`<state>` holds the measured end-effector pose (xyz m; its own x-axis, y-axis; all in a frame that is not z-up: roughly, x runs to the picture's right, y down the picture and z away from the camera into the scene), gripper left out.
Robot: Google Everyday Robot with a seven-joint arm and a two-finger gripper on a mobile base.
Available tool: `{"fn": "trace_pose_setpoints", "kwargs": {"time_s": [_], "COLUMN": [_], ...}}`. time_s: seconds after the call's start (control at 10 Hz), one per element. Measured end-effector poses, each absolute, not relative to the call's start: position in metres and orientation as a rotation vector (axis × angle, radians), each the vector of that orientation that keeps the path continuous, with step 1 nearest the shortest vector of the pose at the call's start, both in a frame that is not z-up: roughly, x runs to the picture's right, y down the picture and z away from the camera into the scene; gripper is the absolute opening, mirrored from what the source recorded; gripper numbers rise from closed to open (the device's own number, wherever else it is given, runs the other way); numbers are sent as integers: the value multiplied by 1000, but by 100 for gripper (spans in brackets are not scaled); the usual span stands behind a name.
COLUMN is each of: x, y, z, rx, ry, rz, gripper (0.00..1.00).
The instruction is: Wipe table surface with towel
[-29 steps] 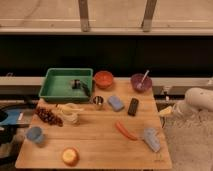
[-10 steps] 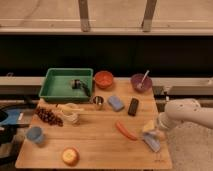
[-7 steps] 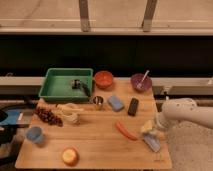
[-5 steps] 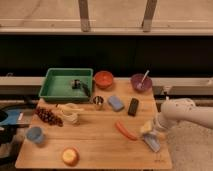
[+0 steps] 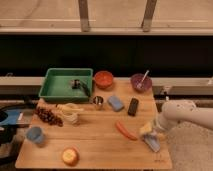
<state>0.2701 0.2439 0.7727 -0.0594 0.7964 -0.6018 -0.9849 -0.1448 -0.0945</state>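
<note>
Pale blue-grey towel (image 5: pixel 154 144) on wooden table surface (image 5: pixel 95 145), gripper (image 5: pixel 148 130) spread wide over it

The table surface (image 5: pixel 100 142) is showing light-brown plank grain, and the towel (image 5: pixel 154 144) is looking pale blue-grey. The cream-yellow gripper (image 5: pixel 148 129) is hovering at the towel, beside an orange carrot (image 5: pixel 126 131).

Matt wood table surface (image 5: pixel 95 147) w/ soft cloth towel (image 5: pixel 154 145) nr gripper (image 5: pixel 148 129)
</note>
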Motion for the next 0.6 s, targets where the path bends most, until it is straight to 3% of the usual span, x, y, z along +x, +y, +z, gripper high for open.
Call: {"fn": "trace_pose_setpoints", "kwargs": {"time_s": [0.4, 0.6], "x": [265, 264], "y": [255, 260], "z": [782, 784], "rx": [-651, -659], "ry": [415, 429], "rz": [1608, 1604], "gripper": [80, 72]}}
